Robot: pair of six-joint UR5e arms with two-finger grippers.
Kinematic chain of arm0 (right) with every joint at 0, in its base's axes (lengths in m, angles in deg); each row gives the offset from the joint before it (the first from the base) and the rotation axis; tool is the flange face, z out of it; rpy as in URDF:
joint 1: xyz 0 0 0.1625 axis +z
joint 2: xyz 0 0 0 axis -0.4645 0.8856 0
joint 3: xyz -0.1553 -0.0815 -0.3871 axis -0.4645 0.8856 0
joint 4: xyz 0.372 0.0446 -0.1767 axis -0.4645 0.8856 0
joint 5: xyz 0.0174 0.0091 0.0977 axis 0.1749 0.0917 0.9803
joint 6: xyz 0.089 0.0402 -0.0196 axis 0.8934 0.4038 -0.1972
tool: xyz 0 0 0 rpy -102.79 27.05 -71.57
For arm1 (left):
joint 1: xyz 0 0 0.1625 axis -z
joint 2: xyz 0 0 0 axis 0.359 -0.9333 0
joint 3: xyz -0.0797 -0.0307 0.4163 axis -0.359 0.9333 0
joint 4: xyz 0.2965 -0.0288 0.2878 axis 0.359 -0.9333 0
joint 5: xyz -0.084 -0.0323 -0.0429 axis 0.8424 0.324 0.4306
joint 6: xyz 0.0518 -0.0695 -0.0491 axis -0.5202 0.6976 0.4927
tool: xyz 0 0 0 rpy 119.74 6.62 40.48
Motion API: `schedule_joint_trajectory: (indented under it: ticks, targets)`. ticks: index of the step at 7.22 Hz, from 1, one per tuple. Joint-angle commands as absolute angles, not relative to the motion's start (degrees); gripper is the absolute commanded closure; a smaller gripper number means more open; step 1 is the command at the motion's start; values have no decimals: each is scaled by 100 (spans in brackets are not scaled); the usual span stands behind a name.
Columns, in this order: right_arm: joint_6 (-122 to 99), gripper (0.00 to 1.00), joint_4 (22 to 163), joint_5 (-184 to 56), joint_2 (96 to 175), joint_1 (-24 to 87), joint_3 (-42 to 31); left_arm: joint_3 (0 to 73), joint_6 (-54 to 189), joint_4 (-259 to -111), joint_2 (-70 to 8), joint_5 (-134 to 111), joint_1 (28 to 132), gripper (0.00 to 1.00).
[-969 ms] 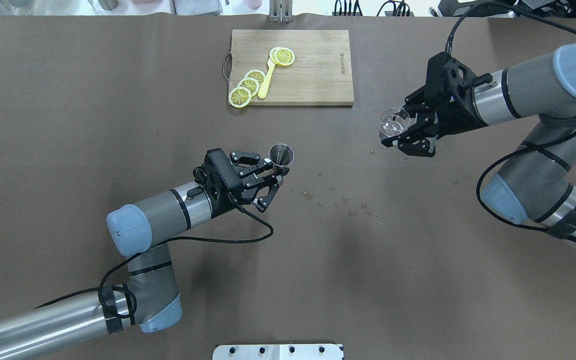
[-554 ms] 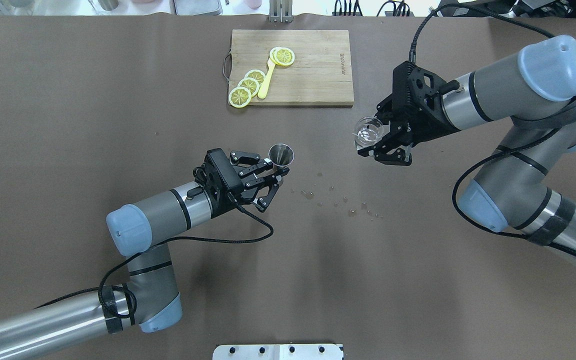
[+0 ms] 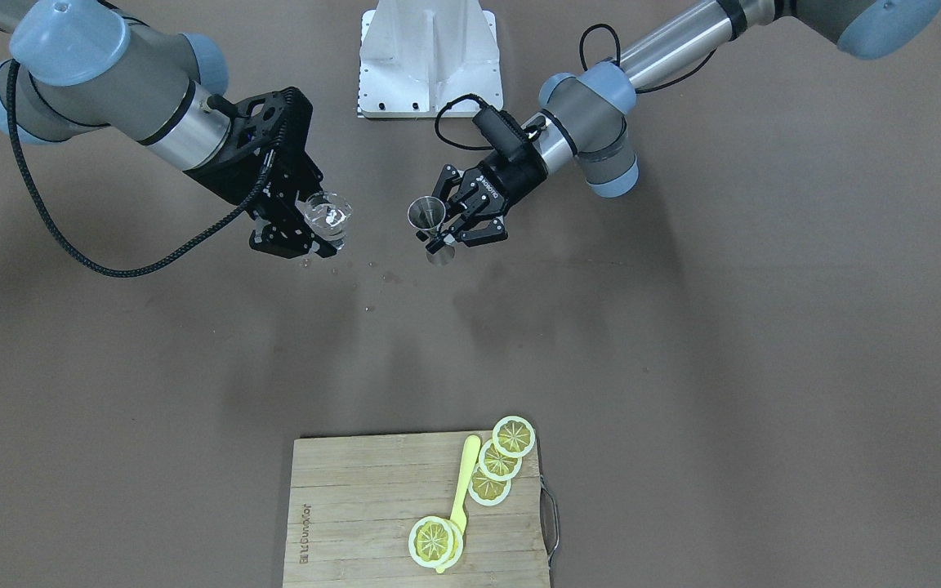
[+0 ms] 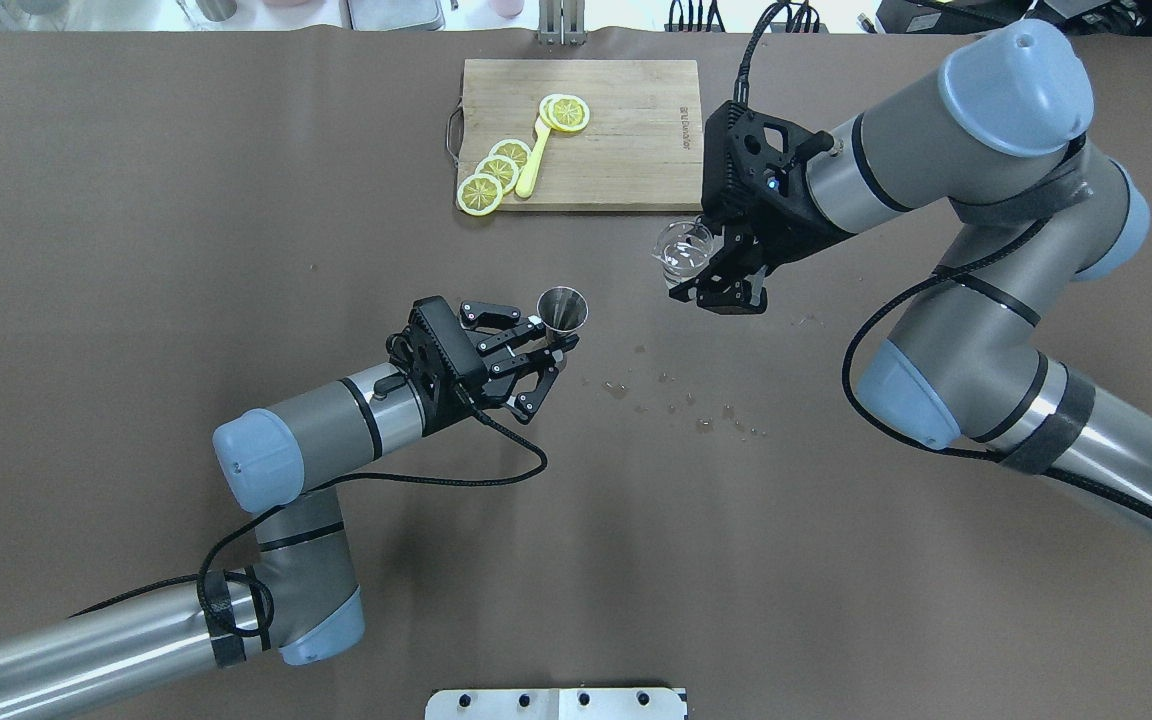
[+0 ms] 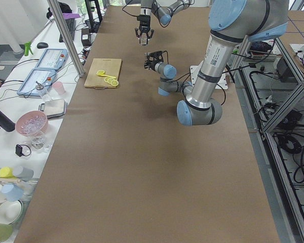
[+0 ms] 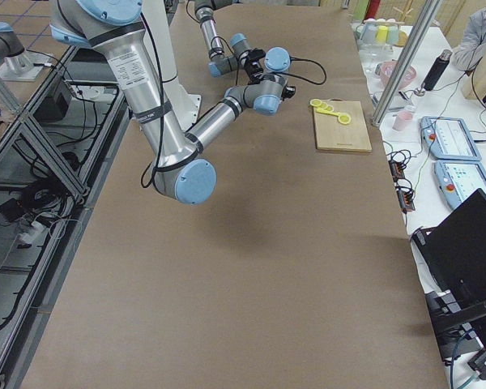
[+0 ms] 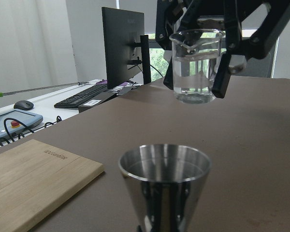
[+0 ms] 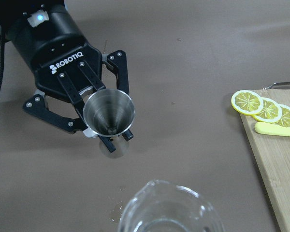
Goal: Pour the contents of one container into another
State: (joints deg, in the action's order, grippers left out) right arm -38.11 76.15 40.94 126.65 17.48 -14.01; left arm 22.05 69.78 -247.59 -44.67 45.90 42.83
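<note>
The steel jigger (image 4: 562, 308) is held upright above the table, with my left gripper (image 4: 556, 343) shut on its narrow waist. Its open cup (image 8: 108, 113) faces up. The clear glass tumbler (image 4: 684, 250) hangs upright in the air, my right gripper (image 4: 690, 266) shut on it. Clear liquid shows inside the tumbler (image 7: 195, 65). It sits higher than the jigger (image 7: 164, 186) and off to its right, a gap between them. In the front-facing view the tumbler (image 3: 327, 214) is left of the jigger (image 3: 426, 214).
A wooden cutting board (image 4: 626, 150) at the far middle carries lemon slices (image 4: 496, 170) and a yellow spoon (image 4: 533, 160). Spilled droplets (image 4: 681, 405) dot the brown table below the two grippers. The robot's base plate (image 4: 556, 703) is at the near edge.
My right arm has carried the tumbler leftward and slightly farther back, closing most of the gap to the jigger. The left arm and jigger have stayed still.
</note>
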Motion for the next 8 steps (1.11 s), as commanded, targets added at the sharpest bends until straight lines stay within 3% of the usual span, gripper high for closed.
schedule_joint_trajectory:
  ticks: [1, 8]
  targets:
    - [-3815, 100, 8470, 3628, 12539, 1505, -1759, 2208, 6978, -24759, -4464, 4584, 4283, 100]
    - [-3841, 100, 8596, 3221, 12514, 1222, -1840, 2199, 6978, -24759, -4464, 4584, 4283, 100]
